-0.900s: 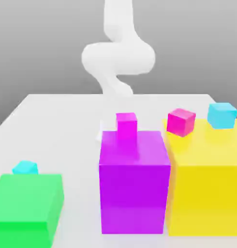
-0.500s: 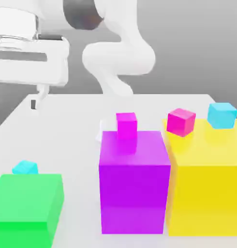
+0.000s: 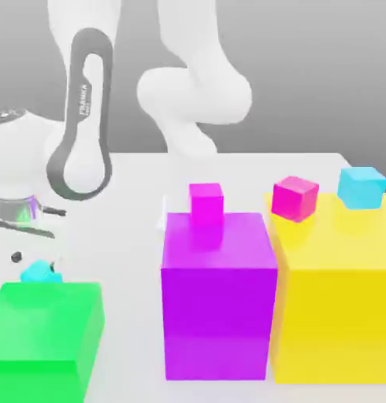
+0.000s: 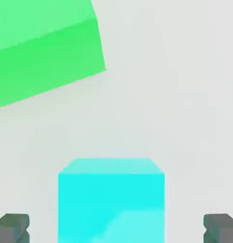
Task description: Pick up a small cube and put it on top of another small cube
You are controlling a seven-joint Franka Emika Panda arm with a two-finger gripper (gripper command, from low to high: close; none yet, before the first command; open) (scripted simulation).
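In the exterior view, the small cyan cube (image 3: 41, 272) sits on the white desk (image 3: 125, 228) just behind the green block (image 3: 45, 334), under the arm's hand, while another cyan cube (image 3: 361, 187) rests on the yellow block (image 3: 338, 291). In the hand view, the pincer (image 4: 116, 228) stands wide open, its fingertips (image 4: 12, 227) either side of the small cyan cube (image 4: 111, 201), apart from it and holding nothing.

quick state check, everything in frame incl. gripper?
gripper: open, fingers either side of the cube, not gripping
small cyan cube: on table behind green block, between fingers
second cyan cube: resting on yellow block
pink-red cube: on yellow block
magenta cube: on purple block
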